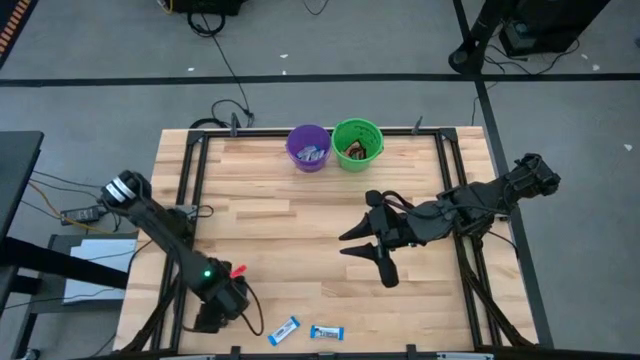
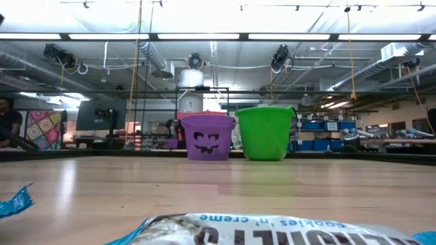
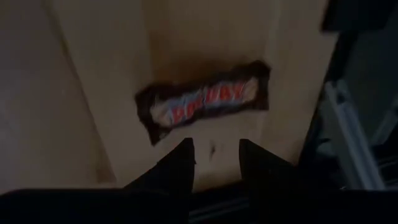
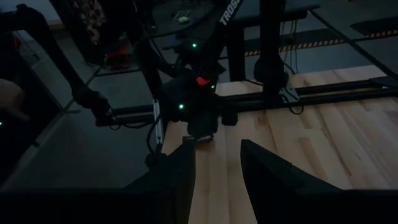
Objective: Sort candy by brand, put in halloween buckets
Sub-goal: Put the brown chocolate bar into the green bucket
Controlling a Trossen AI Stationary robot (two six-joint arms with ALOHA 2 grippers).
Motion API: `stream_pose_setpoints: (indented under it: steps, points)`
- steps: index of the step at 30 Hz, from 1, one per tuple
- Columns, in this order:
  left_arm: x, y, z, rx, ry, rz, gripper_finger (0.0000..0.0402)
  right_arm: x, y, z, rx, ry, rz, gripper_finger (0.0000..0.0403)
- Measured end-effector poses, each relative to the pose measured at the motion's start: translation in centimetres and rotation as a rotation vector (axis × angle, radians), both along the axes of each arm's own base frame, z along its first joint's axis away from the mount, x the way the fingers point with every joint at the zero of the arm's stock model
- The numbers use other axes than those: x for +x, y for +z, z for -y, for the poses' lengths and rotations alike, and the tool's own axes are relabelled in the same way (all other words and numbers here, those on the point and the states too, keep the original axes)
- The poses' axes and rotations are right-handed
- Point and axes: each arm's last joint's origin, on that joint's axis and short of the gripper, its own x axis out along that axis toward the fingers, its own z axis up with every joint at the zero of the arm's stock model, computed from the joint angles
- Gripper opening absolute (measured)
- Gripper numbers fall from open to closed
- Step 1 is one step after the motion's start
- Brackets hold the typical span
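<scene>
A dark brown candy bar (image 3: 205,102) lies flat on the wooden table (image 1: 300,240) near its front left corner. My left gripper (image 3: 214,152) hovers over it, open and pointing steeply down, with the bar just beyond its fingertips. In the high view the left gripper (image 1: 213,318) hides this bar. Two blue-and-white candy bars (image 1: 284,331) (image 1: 327,332) lie at the front edge. The purple bucket (image 1: 308,147) and green bucket (image 1: 358,143) stand side by side at the far edge, each with candy inside. My right gripper (image 1: 365,258) hangs open above the table's middle right.
Black frame rails (image 1: 190,200) run along the table's left and right sides. In the low view, a blue-and-white bar (image 2: 272,231) lies right in front of the camera and a blue wrapper end (image 2: 13,201) shows at the left. Bare wood lies between the buckets and the front edge.
</scene>
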Motion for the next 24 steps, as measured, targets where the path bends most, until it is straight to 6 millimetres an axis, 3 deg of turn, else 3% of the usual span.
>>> stream_pose_setpoints:
  steps: [9,19,24]
  points:
    - [-0.2,-0.9,1.1,-0.007,-0.01,-0.032,0.0132,-0.2,0.0,-0.4,0.006,0.025,-0.002,0.0139]
    - [0.3,-1.1,1.6,0.011,0.295,-0.099,0.0133,-0.5,0.0,-1.1,0.01,0.039,-0.001,0.0139]
    - [0.6,-1.0,1.9,0.0,0.468,-0.132,0.0154,-0.5,0.0,-1.2,0.01,0.042,-0.001,0.0139]
